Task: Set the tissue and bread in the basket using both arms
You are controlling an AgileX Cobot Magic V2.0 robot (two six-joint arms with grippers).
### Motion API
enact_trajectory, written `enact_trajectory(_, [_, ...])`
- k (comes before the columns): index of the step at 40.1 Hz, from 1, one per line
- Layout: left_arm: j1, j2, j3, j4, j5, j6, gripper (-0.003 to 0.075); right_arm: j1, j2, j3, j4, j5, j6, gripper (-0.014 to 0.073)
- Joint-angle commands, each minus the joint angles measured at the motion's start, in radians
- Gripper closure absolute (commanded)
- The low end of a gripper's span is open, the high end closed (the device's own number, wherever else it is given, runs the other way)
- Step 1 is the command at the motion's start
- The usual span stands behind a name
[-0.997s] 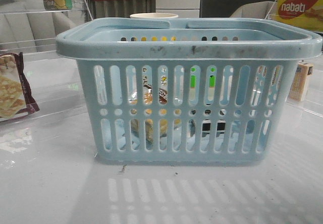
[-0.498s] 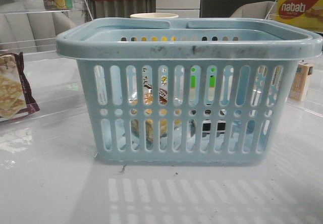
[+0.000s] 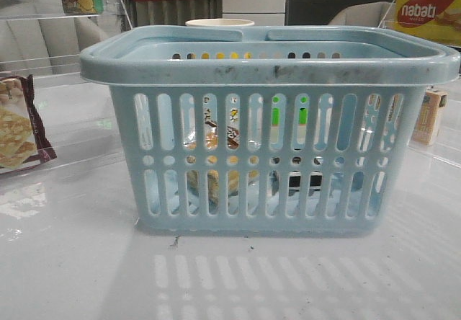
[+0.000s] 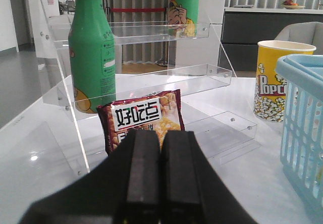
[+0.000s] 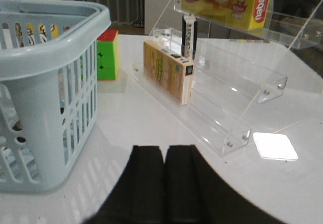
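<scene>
front view: basket fills centre frame on the white table, upright, handles folded down on the rim. No arm in this view.
bread: golden-brown packet seen through the slots, left of centre, inside the basket, low and leaning.
tissue: pale packet with a black patch through the lower slots, right of centre, on the basket floor beside the bread.
left gripper: bottom centre of the left wrist view, fingers pressed together, nothing between them. Basket edge sits at that frame's right side, well apart from it.
right gripper: bottom centre of the right wrist view, fingers together, empty. Basket at left of frame, near but not touching.
clutter: maroon cracker packet, green bottle, popcorn cup in the left wrist view; cube, small box on the acrylic shelf in the right wrist view. None of it is task stuff.
step: looks like the end of the job, both items in, both arms clear.
next: my read, nothing left to grasp; just park the arms and keep clear of the basket rim and shelves.
</scene>
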Motion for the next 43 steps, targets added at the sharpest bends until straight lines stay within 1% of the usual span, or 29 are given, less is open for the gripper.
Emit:
enact_trajectory(1, [-0.002, -0.017, 0.0, 0.0, -0.091, -0.008, 0.0629, -0.01, -0.019, 0.001, 0.0, -0.12, -0.002, 0.0537])
enact_trajectory(13, [-0.002, -0.017, 0.0, 0.0, -0.091, -0.008, 0.0629, -0.012, -0.019, 0.001, 0.0, -0.149, -0.002, 0.0537])
enact_trajectory(20, [-0.002, -0.017, 0.0, 0.0, -0.091, -0.008, 0.0629, -0.044, -0.019, 0.001, 0.0, -0.137, -0.002, 0.0537])
enact_trajectory(43, [-0.002, -0.017, 0.0, 0.0, -0.091, -0.008, 0.0629, -0.021, -0.019, 0.001, 0.0, -0.136, -0.002, 0.0537])
